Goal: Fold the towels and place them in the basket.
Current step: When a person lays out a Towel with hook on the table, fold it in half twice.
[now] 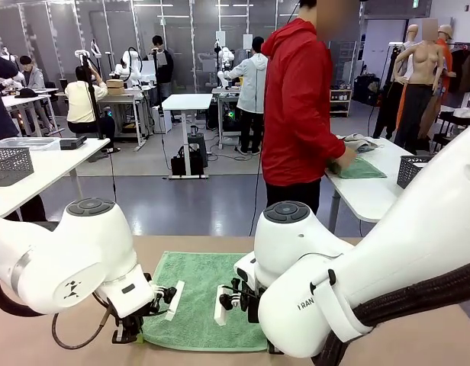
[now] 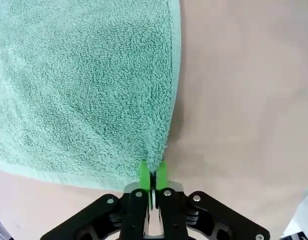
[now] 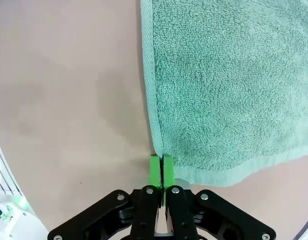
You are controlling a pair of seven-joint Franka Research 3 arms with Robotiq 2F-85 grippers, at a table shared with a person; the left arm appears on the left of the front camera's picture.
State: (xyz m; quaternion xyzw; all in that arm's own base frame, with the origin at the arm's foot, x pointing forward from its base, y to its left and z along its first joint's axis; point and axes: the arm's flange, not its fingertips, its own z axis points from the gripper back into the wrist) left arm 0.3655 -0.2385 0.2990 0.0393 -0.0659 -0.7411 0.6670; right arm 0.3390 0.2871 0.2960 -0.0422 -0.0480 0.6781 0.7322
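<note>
Table [image 1: 437, 337]; mint green towel [image 1: 204, 293] spread flat, near centre; left gripper [image 2: 153, 172] pinched on its near-left corner; right gripper [image 3: 161, 167] pinched on the near-right corner; step: first fold, corners gripped; next likely needs an even lift towards the far edge.

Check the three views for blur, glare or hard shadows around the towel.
Left wrist view: mint green terry-cloth towel sharp, pile readable; soft shadow on the beige tabletop beside its edge. Right wrist view: equally sharp, diffuse shadow along the towel edge, no glare. Front view: even lighting; white right arm bright, lettering still legible.
</note>
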